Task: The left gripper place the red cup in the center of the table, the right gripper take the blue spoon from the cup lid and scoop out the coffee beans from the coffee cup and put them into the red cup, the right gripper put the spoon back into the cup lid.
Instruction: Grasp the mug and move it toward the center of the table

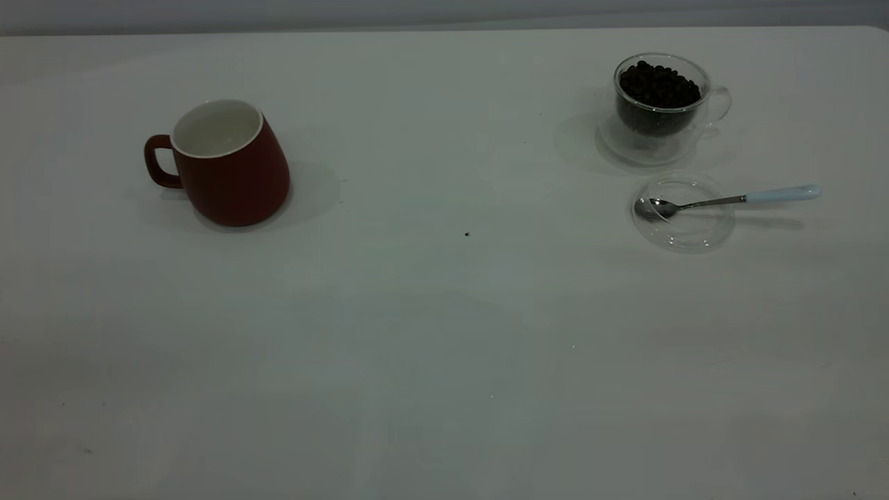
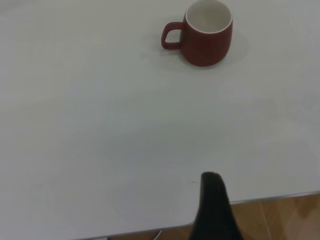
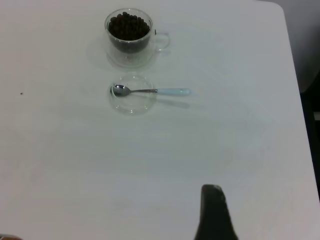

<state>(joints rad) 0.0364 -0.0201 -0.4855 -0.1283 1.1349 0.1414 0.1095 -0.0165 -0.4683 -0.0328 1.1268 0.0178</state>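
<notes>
The red cup (image 1: pixel 229 167) stands upright at the table's (image 1: pixel 444 333) left, white inside, handle pointing left; the left wrist view shows the red cup (image 2: pixel 207 35) far off. At the right, the coffee cup (image 1: pixel 660 104) holds a heap of coffee beans (image 1: pixel 658 85). Just in front lies the cup lid (image 1: pixel 684 215) with the blue spoon (image 1: pixel 736 200) resting on it, bowl in the lid, pale handle pointing right. Neither arm shows in the exterior view. Only a black part of the left gripper (image 2: pixel 212 182) shows, over the table's near edge. The right gripper (image 3: pixel 212 195) hangs well short of the blue spoon (image 3: pixel 150 91).
A small dark speck (image 1: pixel 467 234) lies near the table's middle. Wooden floor (image 2: pixel 280 215) shows past the table edge in the left wrist view. The table's rounded right corner (image 3: pixel 280 7) appears in the right wrist view.
</notes>
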